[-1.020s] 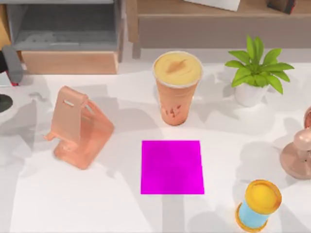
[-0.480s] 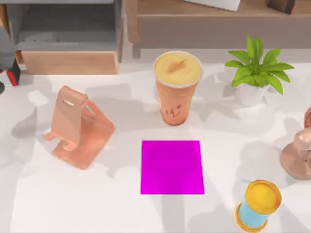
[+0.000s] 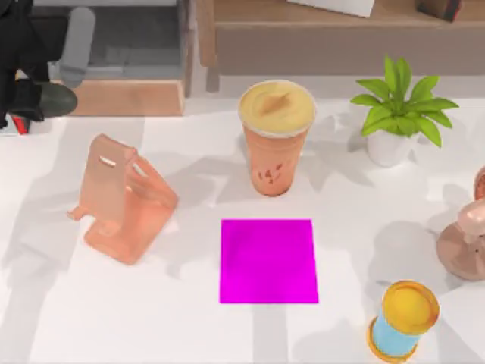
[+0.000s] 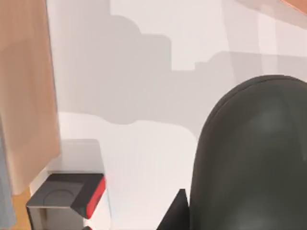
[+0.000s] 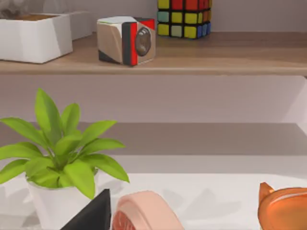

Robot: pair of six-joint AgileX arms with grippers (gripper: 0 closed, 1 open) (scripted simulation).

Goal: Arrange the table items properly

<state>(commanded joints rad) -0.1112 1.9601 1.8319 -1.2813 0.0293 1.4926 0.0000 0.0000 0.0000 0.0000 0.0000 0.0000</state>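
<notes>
Top view: the mouse (image 3: 54,98) is carried by the left gripper (image 3: 30,95), clamped, far from the magenta mat (image 3: 268,261), probably its destination.

Open table (image 3: 189,318) around magenta mat (image 3: 268,261)

No text, brand, number or sign can be read anywhere on the table. The orange cup (image 3: 274,136), standing at the far middle, carries small dark red marks low on its side, but they form no legible characters. The magenta square (image 3: 268,261) near the middle is plain, with no printing on it.
</notes>
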